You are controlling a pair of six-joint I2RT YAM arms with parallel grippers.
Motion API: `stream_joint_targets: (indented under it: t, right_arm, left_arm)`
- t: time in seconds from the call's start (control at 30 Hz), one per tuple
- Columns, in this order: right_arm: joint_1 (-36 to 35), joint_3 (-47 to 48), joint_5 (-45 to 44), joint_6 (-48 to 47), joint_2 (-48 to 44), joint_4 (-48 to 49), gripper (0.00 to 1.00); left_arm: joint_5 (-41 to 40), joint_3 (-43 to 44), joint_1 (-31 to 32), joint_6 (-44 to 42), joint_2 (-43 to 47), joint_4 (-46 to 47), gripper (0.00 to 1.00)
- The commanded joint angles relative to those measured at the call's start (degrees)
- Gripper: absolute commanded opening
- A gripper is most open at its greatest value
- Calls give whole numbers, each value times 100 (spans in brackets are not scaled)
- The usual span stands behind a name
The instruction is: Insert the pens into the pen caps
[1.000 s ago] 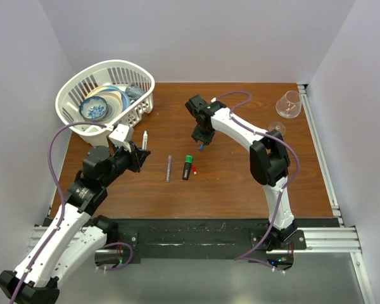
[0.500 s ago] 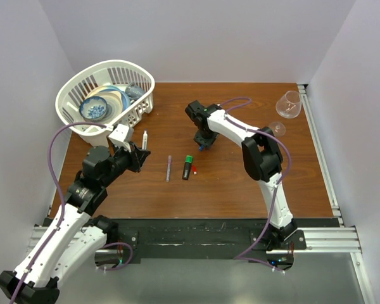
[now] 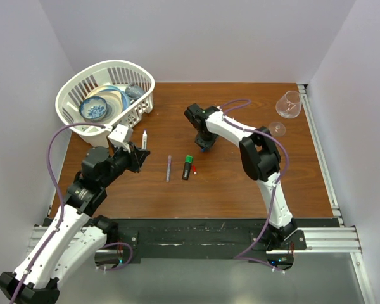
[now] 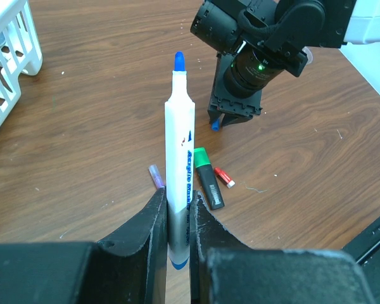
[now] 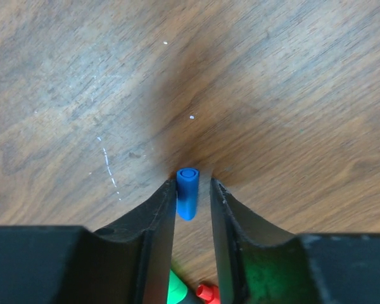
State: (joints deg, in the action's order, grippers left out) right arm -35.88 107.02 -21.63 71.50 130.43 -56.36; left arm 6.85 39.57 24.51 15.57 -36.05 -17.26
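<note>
Mid-table, right claw [image 5: 193, 185] lowered since before, loose around blue cap [image 5: 187, 196], left claw [image 4: 177, 209] clenched on white pen [image 4: 179, 145].

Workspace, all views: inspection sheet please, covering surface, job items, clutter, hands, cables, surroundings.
Surface: brown wooden table, faint scratches, no spills seen.
Job's things: white pen, blue tip up, held in the left hand; blue cap between the fingers of the right hand; black marker with green tip, red cap and purple pen lying mid-table.
Clutter: white basket holding dishes, far left; clear glass, far right.
Hands: left shut on the white pen; right open, low at the table, around the blue cap.
Cables: purple cables looped along both arms, clear of the items.
Surroundings: plain white walls; metal rail along the right edge.
</note>
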Motion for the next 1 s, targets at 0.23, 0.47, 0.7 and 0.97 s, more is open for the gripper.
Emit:
stream_joint_targets:
  t: [0.23, 0.47, 0.7, 0.97]
  right_arm:
    - [-7, -1508, -184, -1083, -605, 1098, 13]
    - [-16, -3756, 668, -2491, -2070, 3074, 8]
    - [-16, -5312, 923, -2896, -3504, 3657, 7]
    - [-16, -6044, 1187, -3002, -4719, 4230, 4]
  left_arm:
    - [562, -55, 1, 235, 11, 363, 0]
    - [1511, -573, 80, 999, -305, 924, 0]
    - [1118, -925, 1159, 1615, -911, 1646, 0]
    - [1240, -1478, 1346, 2108, -1395, 2815, 0]
